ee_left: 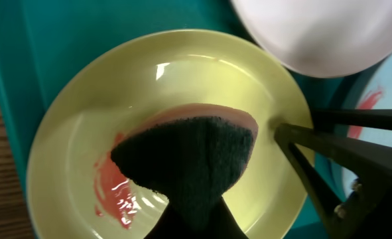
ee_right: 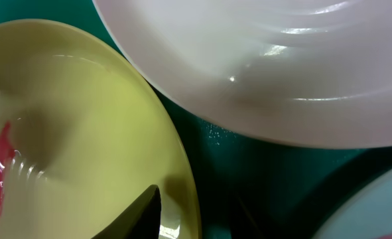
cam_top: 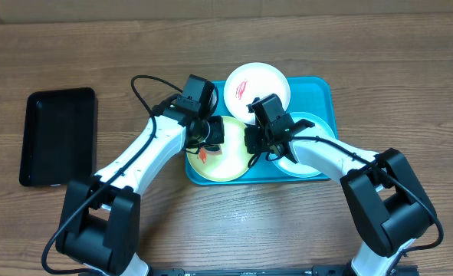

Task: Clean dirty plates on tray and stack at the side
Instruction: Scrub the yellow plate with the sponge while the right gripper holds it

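On the wooden table point(cam_top: 410, 46), the large teal plastic tray point(cam_top: 318, 96) sits at the centre, and the smaller black rectangular tray point(cam_top: 57, 136) lies well apart at 9 o'clock. The teal tray holds three small round plates: the white plate point(cam_top: 268, 77) at 12 o'clock, the yellow-green plate point(cam_top: 222, 167) at 7 o'clock and the light-blue plate point(cam_top: 323, 130) at 4 o'clock.

Expect them to be light, stiff and glossy, so probably slippery. Take one by its raised rim, not the flat middle. The dark green scouring sponge point(ee_left: 189, 156) with its pink backing looks soft and should squash under pressure.

Your left pincer point(cam_top: 211, 136) is clamped on the sponge over the yellow-green plate. Your right pincer point(cam_top: 258, 142) stands narrow at that plate's 3 o'clock rim; whether it pinches the rim, you cannot tell.

The overhead view alone gives you the whole layout, but the arms hide parts of the yellow-green plate's edge. The left wrist view shows that plate's red smear point(ee_left: 113, 189) beside the sponge. The right wrist view offers one dark finger on each side of the rim.
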{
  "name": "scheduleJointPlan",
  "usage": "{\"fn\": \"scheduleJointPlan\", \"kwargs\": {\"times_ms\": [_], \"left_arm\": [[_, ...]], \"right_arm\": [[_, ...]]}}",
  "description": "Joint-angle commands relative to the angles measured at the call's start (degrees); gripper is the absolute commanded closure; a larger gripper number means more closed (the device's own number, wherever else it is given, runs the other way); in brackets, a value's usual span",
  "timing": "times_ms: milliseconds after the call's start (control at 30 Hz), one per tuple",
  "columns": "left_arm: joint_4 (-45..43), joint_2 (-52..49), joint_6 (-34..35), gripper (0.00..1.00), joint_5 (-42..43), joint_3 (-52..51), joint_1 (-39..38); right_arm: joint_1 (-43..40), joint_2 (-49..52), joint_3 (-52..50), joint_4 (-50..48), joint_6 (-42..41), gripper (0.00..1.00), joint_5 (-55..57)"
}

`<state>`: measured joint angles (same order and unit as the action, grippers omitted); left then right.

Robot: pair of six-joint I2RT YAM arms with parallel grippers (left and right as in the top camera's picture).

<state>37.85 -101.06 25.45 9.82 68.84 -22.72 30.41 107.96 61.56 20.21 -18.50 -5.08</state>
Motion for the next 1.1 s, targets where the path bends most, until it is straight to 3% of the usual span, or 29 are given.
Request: {"fn": "scheduleJointPlan", "kwargs": {"times_ms": [0,267,367,467,700,833,1000,1067], "left_arm": [[-0.81,-1.55,1.09,0.96,0.17,-0.28,-1.88],[-1.60,-8.92,5.03,0.96,-1.20,-0.28,-2.86],[-2.16,-10.36,4.94,0.72,-1.05,-0.28,-2.80],[-2.32,-10.58,4.52,0.64,-1.03,-0.07,-2.56],[3.32,-10.56,4.13,0.81,-0.74,5.57,-1.38],[4.20,-10.56,3.82,0.82,-0.74,6.38,-1.38],[4.76,-10.56,3.41,0.69,-0.68,6.38,-1.36],[4.83,-10.56,2.40,0.59,-0.02,6.38,-1.29]], "right_arm": [[0.07,0.44,0.31,1.62,-4.50,0.65,0.48],[0.07,0.44,0.31,3.06,-4.48,0.64,0.35],[0.07,0.44,0.31,3.06,-4.48,0.64,0.35],[0.07,0.44,0.31,3.10,-4.48,0.49,0.31],[0.07,0.44,0.31,3.58,-4.48,0.46,0.33],[0.07,0.44,0.31,3.65,-4.48,0.72,0.33],[0.07,0.46,0.28,3.72,-4.48,0.80,0.33],[0.07,0.46,0.28,3.72,-4.48,0.87,0.33]]}}
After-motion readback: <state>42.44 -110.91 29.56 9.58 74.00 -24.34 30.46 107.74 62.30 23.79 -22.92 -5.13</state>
